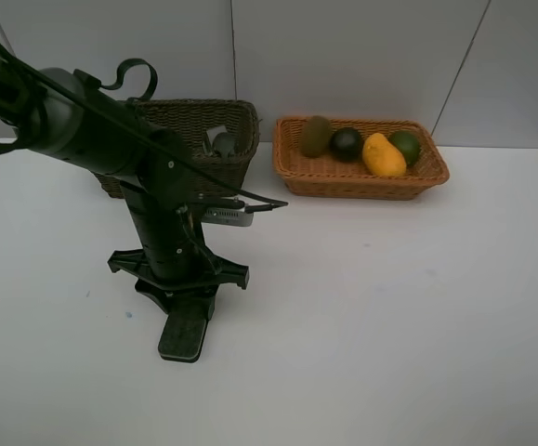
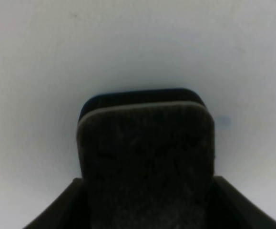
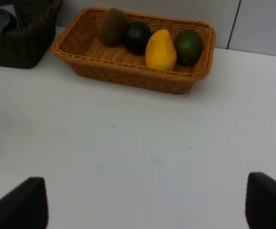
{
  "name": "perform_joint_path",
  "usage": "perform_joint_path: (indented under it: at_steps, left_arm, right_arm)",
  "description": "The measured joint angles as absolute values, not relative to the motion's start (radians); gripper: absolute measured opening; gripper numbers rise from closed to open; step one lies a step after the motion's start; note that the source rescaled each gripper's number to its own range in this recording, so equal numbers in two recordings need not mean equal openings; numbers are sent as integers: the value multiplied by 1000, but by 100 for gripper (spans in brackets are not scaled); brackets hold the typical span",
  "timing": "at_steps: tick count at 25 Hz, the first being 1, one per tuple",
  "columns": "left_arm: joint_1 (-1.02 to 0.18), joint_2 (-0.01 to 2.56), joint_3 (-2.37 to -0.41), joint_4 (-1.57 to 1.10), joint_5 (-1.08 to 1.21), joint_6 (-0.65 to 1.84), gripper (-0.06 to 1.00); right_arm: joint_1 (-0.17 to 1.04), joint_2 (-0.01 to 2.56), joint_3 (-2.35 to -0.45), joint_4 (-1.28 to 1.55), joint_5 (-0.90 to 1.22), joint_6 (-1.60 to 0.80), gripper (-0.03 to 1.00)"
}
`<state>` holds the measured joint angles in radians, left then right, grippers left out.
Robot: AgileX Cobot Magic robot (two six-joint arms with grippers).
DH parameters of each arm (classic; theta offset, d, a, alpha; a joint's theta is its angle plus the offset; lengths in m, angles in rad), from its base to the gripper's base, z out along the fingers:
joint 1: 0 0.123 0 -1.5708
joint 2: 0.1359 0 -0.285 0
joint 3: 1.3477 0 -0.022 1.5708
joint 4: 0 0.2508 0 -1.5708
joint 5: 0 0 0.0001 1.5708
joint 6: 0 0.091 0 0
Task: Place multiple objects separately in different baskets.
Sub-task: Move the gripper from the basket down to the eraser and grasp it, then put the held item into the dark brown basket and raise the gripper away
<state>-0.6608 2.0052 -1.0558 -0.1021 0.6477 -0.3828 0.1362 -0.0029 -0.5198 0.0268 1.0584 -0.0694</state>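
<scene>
Four fruits lay side by side in the orange-tan basket (image 1: 360,179) near the table's (image 1: 389,325) far edge, right of its middle: the brown kiwi (image 1: 316,136), the dark mangosteen (image 1: 347,143), the yellow mango (image 1: 383,155) and the green lime (image 1: 405,146), each touching its neighbour. The dark basket (image 1: 197,119) stood just beside it toward the far left corner, apart from it, with a greyish item (image 1: 223,144) visible inside against its right wall; the rest of its contents were hidden by the arm. The black eraser (image 1: 184,335) lay flat on the table nearer the front edge, left of the middle. The left gripper (image 1: 181,295) pointed down over the eraser's far end; the left wrist view showed the felt face of the eraser (image 2: 146,157) filling the space between the two fingers (image 2: 64,205), which were partly closed and touched its sides. The right gripper (image 3: 145,210) hung above bare table, its fingers (image 3: 18,205) spread fully apart and holding nothing.
</scene>
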Motion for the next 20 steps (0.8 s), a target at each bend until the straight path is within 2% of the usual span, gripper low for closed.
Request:
perform_joint_path:
  at_steps: [8, 20]
  left_arm:
    - [-661, 2003, -1105, -102, 770, -376, 56]
    - [-659, 1999, -1438, 45, 1139, -346, 56]
  right_arm:
    - [136, -3, -520, 28, 1058, -69, 100]
    - [136, -3, -520, 28, 1058, -69, 100]
